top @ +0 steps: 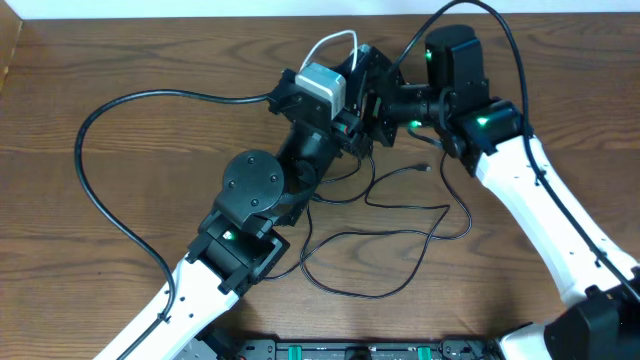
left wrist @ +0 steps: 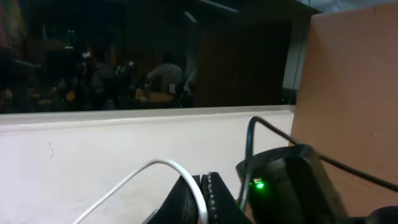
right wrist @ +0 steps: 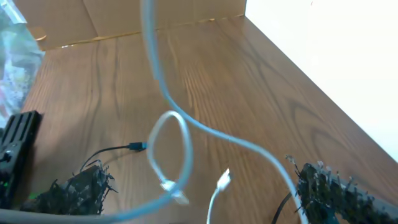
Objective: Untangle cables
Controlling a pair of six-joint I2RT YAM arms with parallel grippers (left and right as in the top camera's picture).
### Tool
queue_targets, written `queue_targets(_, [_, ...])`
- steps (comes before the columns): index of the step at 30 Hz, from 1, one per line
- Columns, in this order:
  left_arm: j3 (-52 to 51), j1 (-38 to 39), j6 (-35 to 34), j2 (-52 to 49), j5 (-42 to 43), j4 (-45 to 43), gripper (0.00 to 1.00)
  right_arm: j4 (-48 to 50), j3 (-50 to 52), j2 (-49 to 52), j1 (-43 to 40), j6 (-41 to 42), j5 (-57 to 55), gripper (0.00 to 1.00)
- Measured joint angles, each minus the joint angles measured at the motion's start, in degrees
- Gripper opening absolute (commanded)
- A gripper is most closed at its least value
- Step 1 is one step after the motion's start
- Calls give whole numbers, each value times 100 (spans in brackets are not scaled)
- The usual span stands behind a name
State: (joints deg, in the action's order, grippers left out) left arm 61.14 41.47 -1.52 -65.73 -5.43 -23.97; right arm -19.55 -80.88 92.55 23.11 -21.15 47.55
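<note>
Left tool [left wrist: 202, 191]: pressed together, pinching the white cable [left wrist: 163, 163], held above the bench [top: 60, 280]. Right tool [right wrist: 202, 182]: spread wide (white cable loops between its fingers, ungripped). Black cables [top: 372, 232]: loosely looped on bench beside both tools.

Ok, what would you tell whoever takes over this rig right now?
Left tool: shut on the white cable, holding it up above the table.
Right tool: open, one finger either side of the hanging white cable, not gripping it.
Black cables: loose, overlapping loops on the table.
Done: white cable lifted.
Left: its hanging part looks looped on itself; the black cables are not yet separated.
</note>
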Motion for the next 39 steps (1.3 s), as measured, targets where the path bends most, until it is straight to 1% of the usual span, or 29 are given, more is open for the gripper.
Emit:
queue_targets(5, [0,0,0,7,17,0,7,315,0,20,0,50,26,96])
queue_targets(8, [0,0,0,13,17,4,7,334,0,20,-2,50,157,96])
queue_targets(18, [0,-2,197,17,103,24,7,356,0,20,0,-269,1401,97])
queue_targets(20, [0,-7,208,17,348,26,8,358,0,20,0,-382,1513,97])
queue_targets(22, [0,-9,236,17,772,28,7,358,0,20,-2,-474,1580,97])
queue_targets(26, [0,-7,282,39,1556,37,7,382,0,20,-59,-608,1652,89])
queue_targets(28, [0,-7,286,79,1759,42,7,389,0,20,-125,-645,1696,81])
queue_targets(29, [0,-7,286,105,1843,46,8,396,0,20,-166,-649,1738,75])
queue_targets(30, [0,-7,289,131,1886,52,7,402,0,20,-203,-671,1781,62])
queue_targets(31, [0,-7,289,151,1926,61,8,404,0,20,-234,-684,1838,47])
queue_targets(32, [0,-7,289,170,1952,66,7,404,0,20,-271,-684,1910,29])
queue_targets(33, [0,-7,291,184,1980,63,8,402,0,20,-310,-706,2002,17])
queue_targets(34, [0,-7,293,190,1989,63,7,398,0,20,-341,-688,2065,11])
queue_targets(35, [0,-7,297,197,1989,63,7,382,0,20,-376,-684,2149,9])
queue_targets(38, [0,-7,302,197,1904,85,8,348,0,20,-444,-686,2339,4])
queue_targets(39, [0,-7,302,197,1860,101,8,343,0,20,-476,-686,2385,4])
